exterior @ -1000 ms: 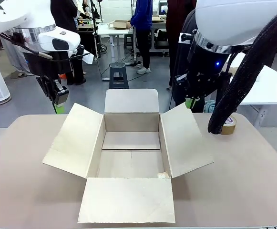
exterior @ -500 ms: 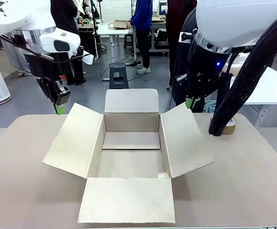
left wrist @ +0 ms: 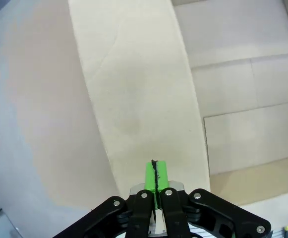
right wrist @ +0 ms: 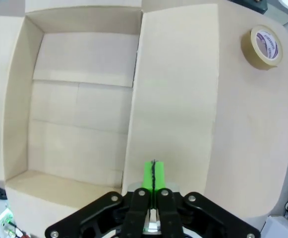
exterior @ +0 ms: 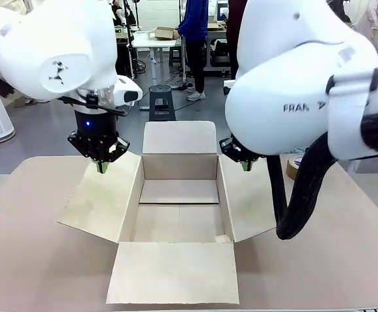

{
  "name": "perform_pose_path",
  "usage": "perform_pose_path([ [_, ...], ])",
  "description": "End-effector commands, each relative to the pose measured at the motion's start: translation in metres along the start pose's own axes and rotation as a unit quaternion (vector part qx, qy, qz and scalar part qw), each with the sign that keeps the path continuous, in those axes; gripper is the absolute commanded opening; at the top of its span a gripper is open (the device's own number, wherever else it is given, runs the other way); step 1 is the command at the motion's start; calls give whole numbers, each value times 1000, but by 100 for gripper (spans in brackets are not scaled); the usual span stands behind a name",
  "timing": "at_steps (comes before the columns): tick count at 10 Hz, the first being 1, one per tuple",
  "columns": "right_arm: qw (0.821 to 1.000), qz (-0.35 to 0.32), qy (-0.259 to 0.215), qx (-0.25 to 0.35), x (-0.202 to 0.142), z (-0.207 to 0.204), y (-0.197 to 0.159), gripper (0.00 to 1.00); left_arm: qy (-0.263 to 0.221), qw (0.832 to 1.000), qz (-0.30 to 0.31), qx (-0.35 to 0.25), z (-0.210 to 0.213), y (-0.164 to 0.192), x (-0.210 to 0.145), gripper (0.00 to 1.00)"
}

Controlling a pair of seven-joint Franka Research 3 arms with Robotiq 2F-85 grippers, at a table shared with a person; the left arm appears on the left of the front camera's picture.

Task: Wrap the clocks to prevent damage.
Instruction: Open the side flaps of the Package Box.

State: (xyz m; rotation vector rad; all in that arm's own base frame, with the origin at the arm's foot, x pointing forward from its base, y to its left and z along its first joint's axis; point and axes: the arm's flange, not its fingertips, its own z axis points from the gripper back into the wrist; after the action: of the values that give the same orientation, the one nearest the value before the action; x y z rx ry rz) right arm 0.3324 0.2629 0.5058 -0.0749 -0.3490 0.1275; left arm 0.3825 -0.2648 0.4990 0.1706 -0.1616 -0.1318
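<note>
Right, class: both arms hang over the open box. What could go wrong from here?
1. The shut left gripper and right gripper sit just over the box flaps; going lower could crush them.
2. The right arm's cable hangs near the tape roll and might knock it.

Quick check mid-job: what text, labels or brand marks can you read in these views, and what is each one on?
"FRAN": on the right arm, on its white shell; the word's end is unclear.
Tape roll: print on its inner ring, too small to read.
Cardboard box: no print visible.
</note>
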Motion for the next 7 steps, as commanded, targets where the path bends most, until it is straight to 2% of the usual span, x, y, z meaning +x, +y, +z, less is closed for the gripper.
perform_pose_path([
  [1,1000,-10,-19,-9,9,-30,-5,1,1,1000,-24,5,-16,3,3,0],
  [4,1000,-31,3,1,11,-67,-13,1,-10,999,-37,-36,-42,21,7,0],
  [7,999,-46,23,-3,4,-98,-21,1,-15,999,-11,-40,-70,38,11,0],
])
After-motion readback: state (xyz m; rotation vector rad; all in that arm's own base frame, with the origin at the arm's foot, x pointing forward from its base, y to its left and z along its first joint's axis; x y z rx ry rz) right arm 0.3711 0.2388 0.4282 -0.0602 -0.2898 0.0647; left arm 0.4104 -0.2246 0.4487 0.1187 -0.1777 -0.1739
